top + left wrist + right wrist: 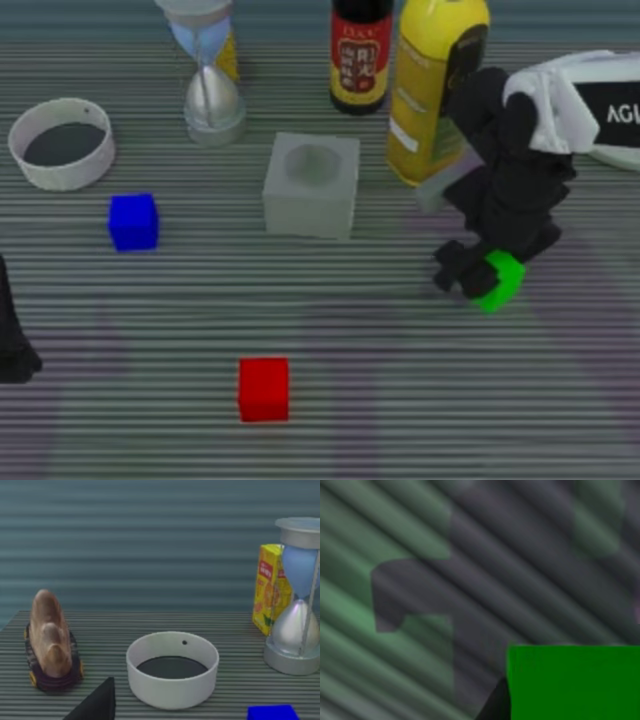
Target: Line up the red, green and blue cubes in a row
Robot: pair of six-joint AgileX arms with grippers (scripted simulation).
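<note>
Red cube (264, 389) sits closest to the cam, low-centre on the table (400, 400), nothing touching it. Blue cube (133, 221) is way over on the left side, near the white bowl (61, 143), also untouched. Green cube (500, 279) is on the right side w/ the right gripper (476, 272) right on it. Looks like the fingers are clamped on the cube, and the right wrist view backs that up: green face filling one corner w/ a dark finger edge (495, 705) against it. Can't tell if it's lifted or on the table tho.

Left gripper (15, 355) is parked at the left edge; can't see what its jaws are doing.

Progress-wise, imo barely started. All 3 cubes are well apart, no row at all. Green is the one in hand rn, so I'd guess it goes next to red, then blue needs fetching from the left.
</note>
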